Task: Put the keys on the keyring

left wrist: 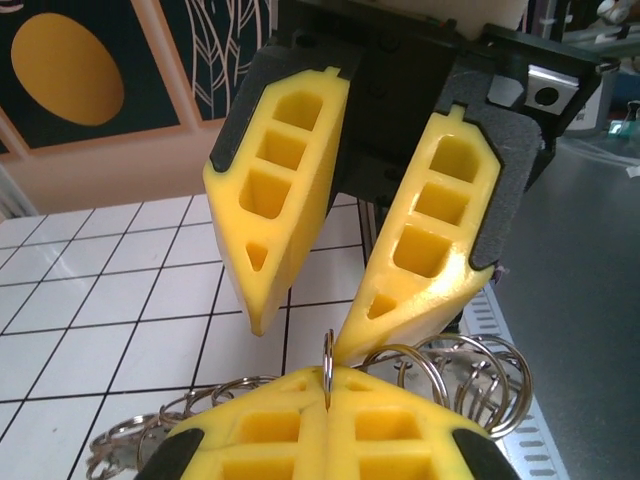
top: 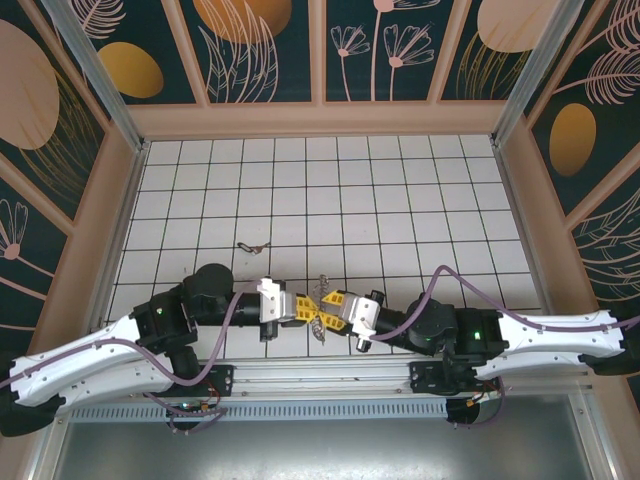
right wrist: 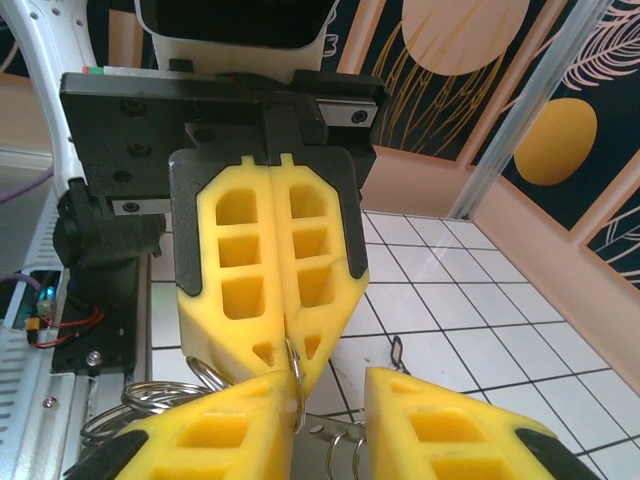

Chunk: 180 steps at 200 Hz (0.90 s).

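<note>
Left gripper clenched on keyring; right gripper closing.
It stands upright, edge-on between left fingertips; metal rail near in front, open tiles beyond.

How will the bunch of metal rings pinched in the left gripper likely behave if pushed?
Probably floppy as a whole: the bunch of metal rings is separate loops fanning out beside the shut left gripper, so a push should swing them. Each thin wire ring looks stiff and shiny, so it may slip in a grip.
</note>
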Tool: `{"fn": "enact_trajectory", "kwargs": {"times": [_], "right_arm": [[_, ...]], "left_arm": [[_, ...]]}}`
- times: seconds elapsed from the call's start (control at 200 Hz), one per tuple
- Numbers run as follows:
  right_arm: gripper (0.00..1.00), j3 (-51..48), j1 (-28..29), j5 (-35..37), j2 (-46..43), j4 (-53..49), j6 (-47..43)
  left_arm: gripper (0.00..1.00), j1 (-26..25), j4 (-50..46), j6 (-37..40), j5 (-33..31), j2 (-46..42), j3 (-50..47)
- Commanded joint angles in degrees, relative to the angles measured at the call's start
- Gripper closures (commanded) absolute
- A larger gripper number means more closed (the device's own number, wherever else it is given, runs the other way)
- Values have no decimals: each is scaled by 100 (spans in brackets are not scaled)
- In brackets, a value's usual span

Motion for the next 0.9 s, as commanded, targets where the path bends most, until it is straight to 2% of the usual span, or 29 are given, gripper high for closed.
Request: {"fn": "enact_trajectory", "kwargs": {"times": [0.0, 0.205, 0.36, 0.566, 0.636, 0.821, 0.896], "right_arm": [[75, -176, 49, -303, -27, 143, 139], [76, -248, 51, -562, -89, 219, 134], [88, -258, 53, -565, -89, 247, 104], [91, -294, 48, -571, -107, 290, 77], [100, -310, 47, -571, -115, 305, 77], [100, -324, 55, -327, -234, 272, 119], [100, -229, 47, -211, -278, 102, 155]], "left_arm": [[100, -10, 855, -162, 332, -241, -4], [100, -12, 1132, -352, 636, -298, -113], [100, -12, 1155, -407, 751, -193, -124], [100, -7, 1091, -434, 809, -79, -98], [100, -12, 1065, -445, 810, -45, -89], [100, -12, 882, -425, 670, 10, -39], [95, -7, 670, -374, 519, 2, 28]]}}
